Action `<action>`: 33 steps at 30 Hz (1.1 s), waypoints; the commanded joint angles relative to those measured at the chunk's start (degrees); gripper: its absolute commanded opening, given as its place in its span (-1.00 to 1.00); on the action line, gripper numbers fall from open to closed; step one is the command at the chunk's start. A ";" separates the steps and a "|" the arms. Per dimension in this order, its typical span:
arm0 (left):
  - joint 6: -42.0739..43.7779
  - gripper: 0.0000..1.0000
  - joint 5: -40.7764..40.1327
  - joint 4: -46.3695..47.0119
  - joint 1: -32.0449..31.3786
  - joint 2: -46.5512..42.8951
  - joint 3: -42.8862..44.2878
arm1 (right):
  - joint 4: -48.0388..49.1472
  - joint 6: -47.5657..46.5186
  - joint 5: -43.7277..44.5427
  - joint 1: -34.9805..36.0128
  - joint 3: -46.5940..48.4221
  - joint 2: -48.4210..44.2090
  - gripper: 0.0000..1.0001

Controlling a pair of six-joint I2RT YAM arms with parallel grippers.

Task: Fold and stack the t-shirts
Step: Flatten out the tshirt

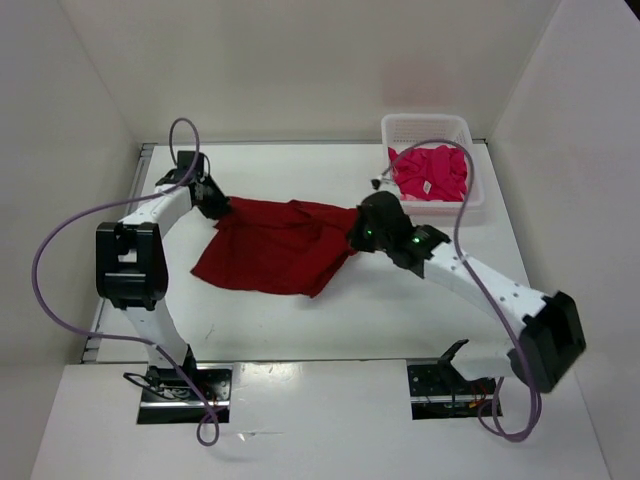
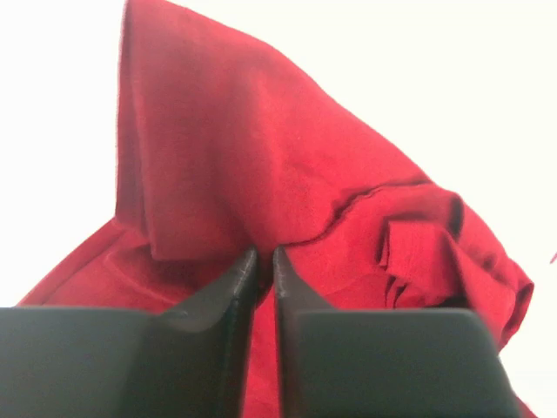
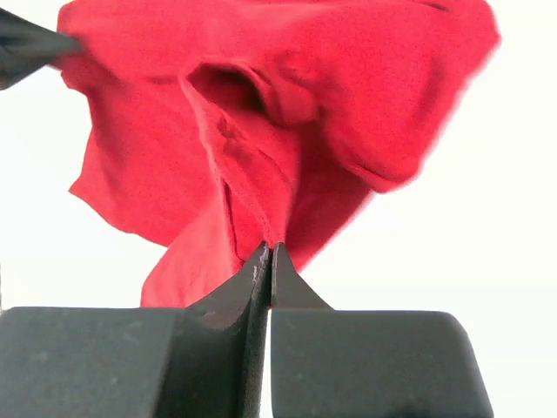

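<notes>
Right gripper [image 3: 268,248]: jaws together, clamped on a ridge of the dark red shirt [image 1: 275,250], with the cloth entering right at the tips and bunching up beyond them. Left gripper [image 2: 265,252]: jaws all but together, a fold of the same shirt nipped between the tips, so it too reads as gripping cloth. The two grips sit at opposite ends of the shirt's far edge, which looks meant to hold that edge taut so the body can spread out for folding. The far edge runs between the grippers, and the rest of the shirt slopes toward the near side and lies rumpled on the table [image 1: 300,330], roughly mid-table. It is not yet flat, and its sleeves and hem cannot be told apart in the creases. Judged from this, folding of the first shirt has barely begun and nothing is stacked. The magenta shirt [image 1: 430,172] lies crumpled in the white basket [image 1: 425,122] at the far right corner, well apart from the work; a third shirt cannot be made out. Left arm [image 1: 135,262]: up from its base, elbow high, forearm reaching forward and inward. Right arm [image 1: 480,285]: elbow out to the right, forearm angled diagonally toward the centre, wrist well above the table.
</notes>
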 commanded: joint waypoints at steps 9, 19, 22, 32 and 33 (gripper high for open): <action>3.30 0.36 3.95 -1.55 10.98 -8.12 -4.87 | -12.02 16.36 -5.58 -0.88 -18.14 -15.59 -1.00; 1.89 0.15 4.93 -3.49 20.92 -24.41 -27.84 | -13.00 21.47 -6.11 -2.11 -21.24 -22.72 -0.04; 1.27 0.09 3.16 -3.49 22.95 -25.12 -30.65 | -13.00 20.33 -4.62 -2.11 -19.83 -23.25 0.02; -1.71 -0.07 4.66 0.81 22.95 -21.35 -34.26 | -11.59 19.80 -5.76 -2.11 -22.10 -25.62 -0.14; -1.71 -0.17 4.13 1.60 22.95 -20.82 -34.26 | -11.59 19.80 -5.76 -2.11 -22.11 -25.62 -0.14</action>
